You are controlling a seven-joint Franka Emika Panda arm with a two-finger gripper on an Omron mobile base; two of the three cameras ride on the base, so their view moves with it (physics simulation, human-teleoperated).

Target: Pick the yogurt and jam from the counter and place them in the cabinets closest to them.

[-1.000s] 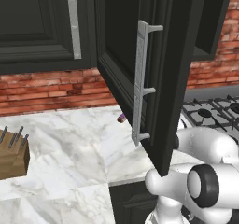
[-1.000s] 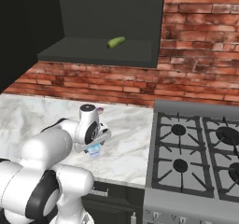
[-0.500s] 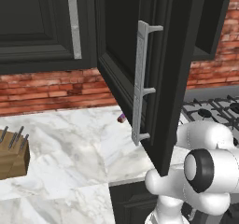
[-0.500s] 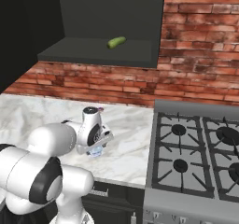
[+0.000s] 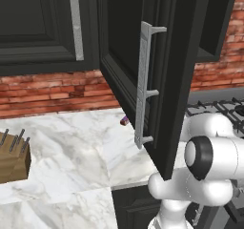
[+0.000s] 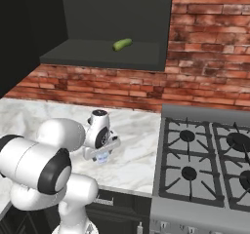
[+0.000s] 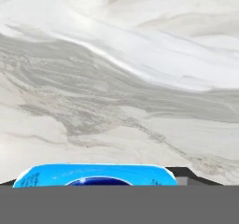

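Left base view: white marble counter point(image 5: 71, 151) below black cabinets point(image 5: 38, 27); one door point(image 5: 162, 75) stands open; brick backsplash point(image 5: 52, 89); knife block point(image 5: 12, 159) at left; a small purple-lidded object point(image 5: 124, 121) sits behind the door.

Right base view: gripper point(image 6: 101, 155) low over the counter beside the gas stove point(image 6: 205, 165), around a pale blue yogurt point(image 6: 102, 157). A green vegetable point(image 6: 122, 44) lies on the open cabinet shelf.

Hand view: blue yogurt lid point(image 7: 95, 176) between the fingertips; jaw contact cannot be determined; label print is unreadable.
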